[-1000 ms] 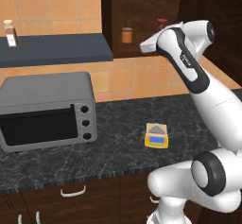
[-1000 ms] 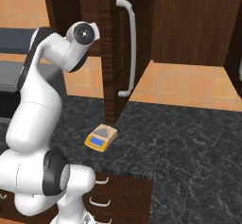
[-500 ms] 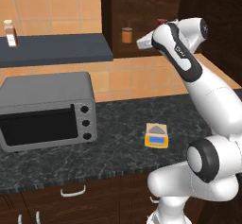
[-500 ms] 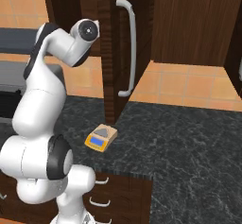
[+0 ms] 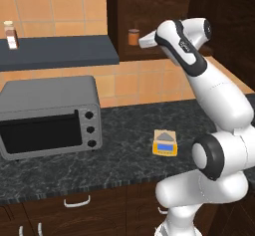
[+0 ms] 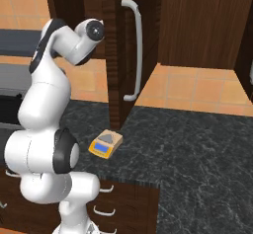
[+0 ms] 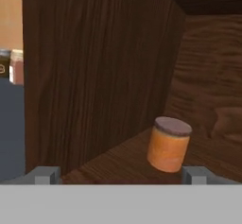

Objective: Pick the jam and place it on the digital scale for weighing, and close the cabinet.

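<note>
The jam [image 7: 168, 144], a squat orange jar with a dark lid, stands upright on the wooden shelf inside the open cabinet [image 5: 149, 11]; from the left base it is the jam [image 5: 133, 36]. My gripper [image 7: 121, 176] is open, with its fingertips [image 7: 195, 175] wide apart still well short of the jar, which sits toward the right tip. The hand [image 5: 144, 42] reaches left at shelf height, still some way in front of the jar. Below on the counter lies the yellow digital scale [image 5: 166, 143], also the scale [image 6: 105, 144]. The cabinet door [image 6: 116, 55] stands open, edge-on, with its silver bar handle [image 6: 137, 50].
A grey toaster oven [image 5: 47, 115] stands on the dark stone counter [image 5: 124, 150] at the left. A white-labelled bottle [image 5: 10, 34] rests on the dark wall shelf [image 5: 60, 51]. Drawers with curved handles [image 6: 104, 211] run under the counter.
The hand has moved left and into the cabinet opening, closer to the jam. The jar, the scale and the door have stayed put.
</note>
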